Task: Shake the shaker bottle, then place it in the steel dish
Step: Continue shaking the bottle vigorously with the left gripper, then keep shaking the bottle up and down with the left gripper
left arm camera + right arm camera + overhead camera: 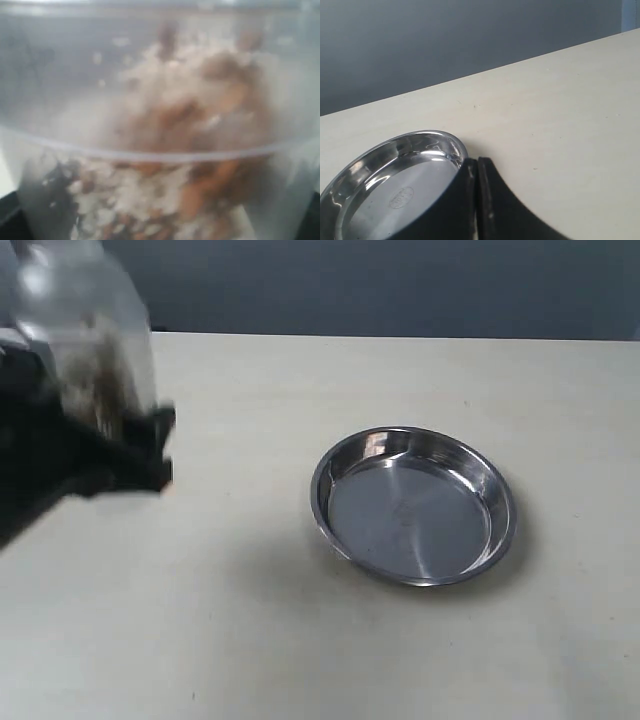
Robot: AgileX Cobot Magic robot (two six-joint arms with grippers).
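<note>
Grips the shaker bottle (85, 332) around its body with the left gripper (125, 440), jaws spread wide, well to the left of the steel dish (412, 512) in the exterior view and raised off the table (250, 620), probably to give room for shaking. Parks the right gripper (476, 200) well above the table, away from the dish, jaws pressed together, empty. Renders the bottle blurred, its top cut off by the frame. Smears the brown granules in the left wrist view. Leaves pad contact unreadable.

Exterior and right wrist share steel dish (412, 515) (left seemingly close-up).
</note>
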